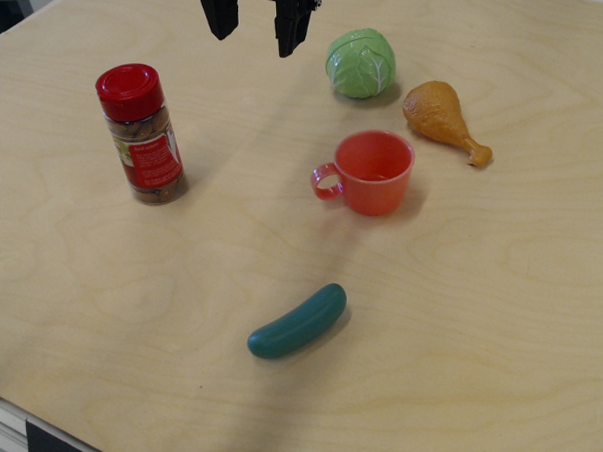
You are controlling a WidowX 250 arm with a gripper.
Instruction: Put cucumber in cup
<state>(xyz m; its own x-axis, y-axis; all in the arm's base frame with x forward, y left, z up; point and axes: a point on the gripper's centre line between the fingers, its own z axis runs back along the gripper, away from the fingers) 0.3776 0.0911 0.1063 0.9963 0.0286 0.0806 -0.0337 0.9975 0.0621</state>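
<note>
The dark teal-green cucumber (pixel 297 322) lies flat on the wooden table, toward the front centre, slanted with its right end farther back. The orange-red cup (pixel 372 172) stands upright behind it, mouth up and empty, with its ring handle pointing left. My gripper (pixel 257 33) hangs at the top of the view, well behind the cup and to its left. Its two black fingers are apart and hold nothing. It is far from the cucumber.
A red-lidded spice jar (pixel 140 134) stands at the left. A round pale green cabbage (pixel 360 62) and an orange toy chicken drumstick (pixel 443 120) lie behind and right of the cup. The table's front edge (pixel 50 422) runs along the lower left.
</note>
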